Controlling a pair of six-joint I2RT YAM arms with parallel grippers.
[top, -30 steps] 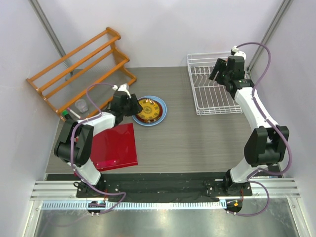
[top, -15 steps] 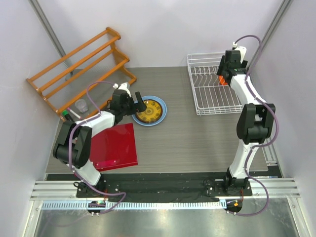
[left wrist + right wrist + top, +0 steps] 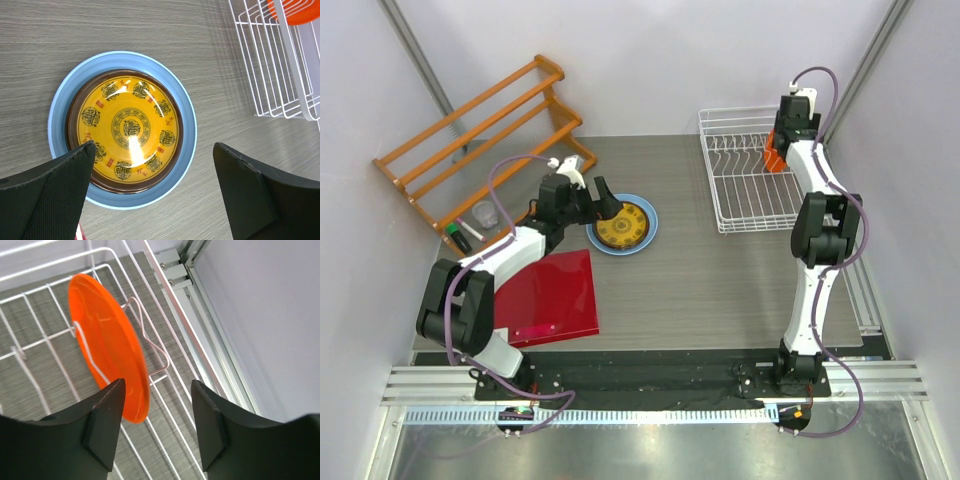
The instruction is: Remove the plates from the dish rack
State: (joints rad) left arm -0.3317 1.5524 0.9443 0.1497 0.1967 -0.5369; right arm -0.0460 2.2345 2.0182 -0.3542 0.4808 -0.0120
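Observation:
On the table lies a stack of plates: a light blue plate (image 3: 648, 222) (image 3: 60, 105) at the bottom, a dark rim (image 3: 178, 131) above it and a yellow patterned plate (image 3: 622, 222) (image 3: 127, 125) on top. My left gripper (image 3: 601, 197) (image 3: 154, 147) hovers over the stack's left side, open and holding nothing. A plain orange plate (image 3: 773, 161) (image 3: 105, 335) stands upright between the wires of the white dish rack (image 3: 740, 205) (image 3: 35, 300). My right gripper (image 3: 784, 140) (image 3: 157, 385) is open above it, and the plate's lower edge is just inside the left finger (image 3: 106, 415).
An orange wooden slatted rack (image 3: 480, 125) stands at the back left. A flat red square board (image 3: 552, 297) lies near the left arm. A clear cup (image 3: 484, 213) and a green-capped item (image 3: 453, 232) sit by the left wall. A metal frame (image 3: 172, 270) and the wall run right of the dish rack.
My left gripper opened and drew back off the plate stack. My right arm swung to the rack's back right, over the orange plate, and its jaws narrowed slightly.

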